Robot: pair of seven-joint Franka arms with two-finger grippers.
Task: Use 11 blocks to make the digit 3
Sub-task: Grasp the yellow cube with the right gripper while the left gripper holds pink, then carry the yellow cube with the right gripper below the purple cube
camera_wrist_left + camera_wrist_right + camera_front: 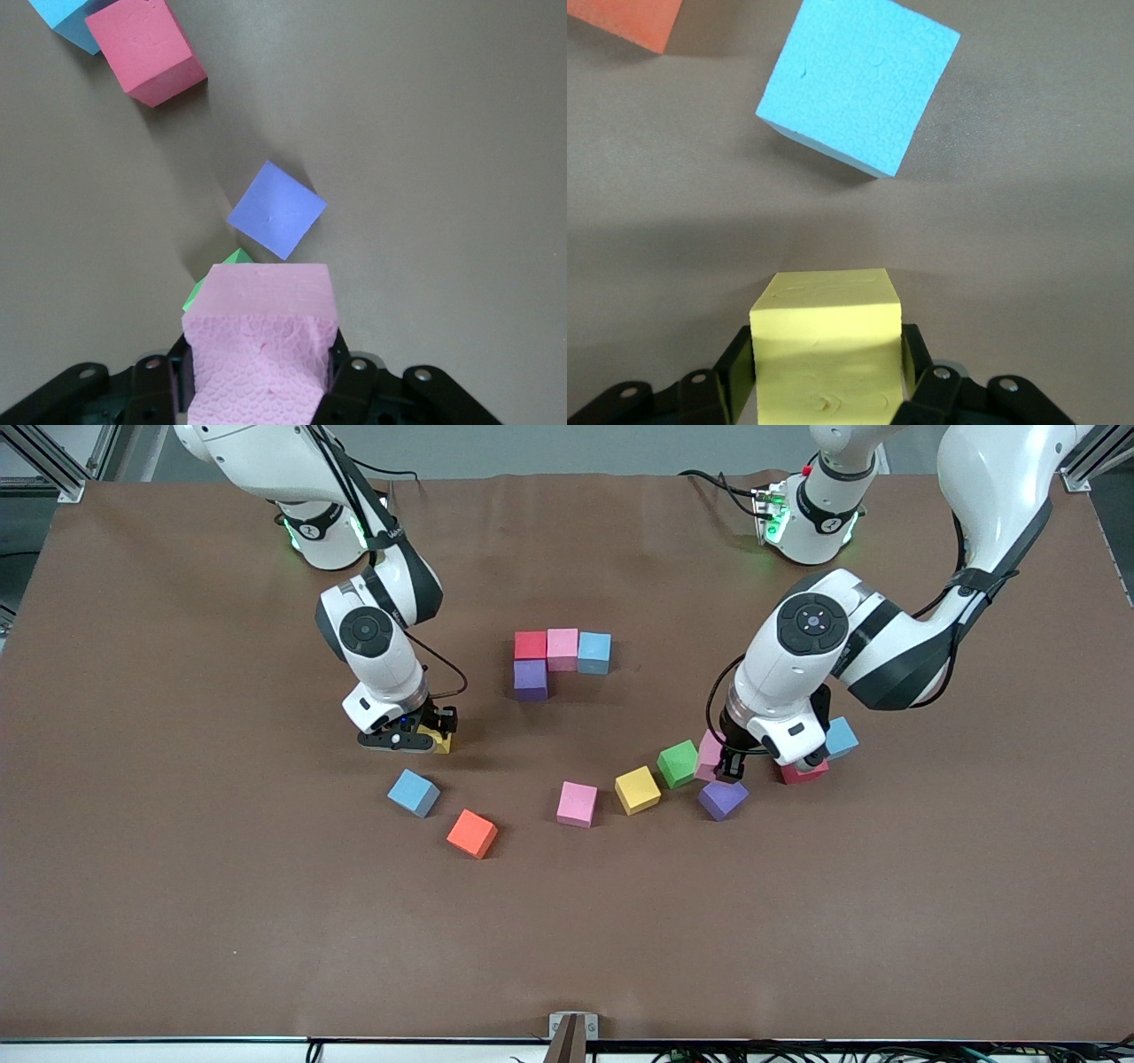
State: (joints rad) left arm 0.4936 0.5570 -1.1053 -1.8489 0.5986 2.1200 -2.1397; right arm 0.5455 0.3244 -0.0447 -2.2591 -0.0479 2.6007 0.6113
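A brown mat covers the table, with both robot bases at its upper edge in the front view. Near the middle sits the start of the digit 3 – a red block, a pink block and a blue block touching in a row, with a purple block touching the red one on the side nearer the front camera.

The right gripper is down at the mat toward the right arm's end, its fingers on either side of a yellow block; whether they press it yet cannot be told. A second blue block and an orange block lie nearer the camera, apart from each other.

The left gripper is clamped on a second pink block, held above the mat over a loose cluster – a green cube, another purple block, another red block and a third blue block. A third pink block and a second yellow block lie between the two arms, close together.
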